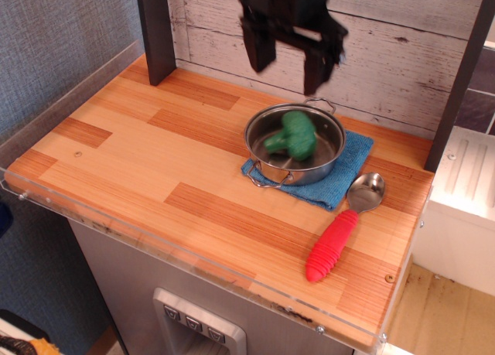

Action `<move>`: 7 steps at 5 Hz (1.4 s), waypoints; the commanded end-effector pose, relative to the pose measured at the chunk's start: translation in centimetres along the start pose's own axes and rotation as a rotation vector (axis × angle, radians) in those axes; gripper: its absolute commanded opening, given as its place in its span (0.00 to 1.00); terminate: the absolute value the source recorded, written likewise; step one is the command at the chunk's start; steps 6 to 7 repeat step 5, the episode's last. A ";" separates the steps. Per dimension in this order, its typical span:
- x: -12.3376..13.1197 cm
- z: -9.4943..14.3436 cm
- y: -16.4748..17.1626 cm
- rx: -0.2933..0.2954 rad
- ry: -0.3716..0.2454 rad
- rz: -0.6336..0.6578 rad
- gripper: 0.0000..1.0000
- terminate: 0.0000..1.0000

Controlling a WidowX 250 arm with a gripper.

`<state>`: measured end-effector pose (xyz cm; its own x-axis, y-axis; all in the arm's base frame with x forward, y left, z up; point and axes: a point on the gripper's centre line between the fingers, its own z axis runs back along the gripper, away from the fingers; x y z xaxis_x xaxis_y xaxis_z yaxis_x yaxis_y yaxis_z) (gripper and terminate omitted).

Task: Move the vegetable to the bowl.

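Observation:
The green toy broccoli [291, 136] lies on its side inside the shiny steel pot [259, 150], which has two small loop handles and stands on a blue cloth [352, 169]. My gripper [287, 65] hangs above and behind the pot, up near the back wall. Its two black fingers are spread wide apart and hold nothing. It is blurred by motion.
A steel spoon with a red ribbed handle [332, 245] lies right of the pot, near the counter's right front. A dark post [157, 30] stands at the back left. A clear plastic rim [54, 119] edges the wooden counter at the left and front.

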<state>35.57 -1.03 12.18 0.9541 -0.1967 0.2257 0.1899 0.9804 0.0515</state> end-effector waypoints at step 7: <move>-5.8 1.2 4.1 -0.047 0.050 0.118 1.00 1.00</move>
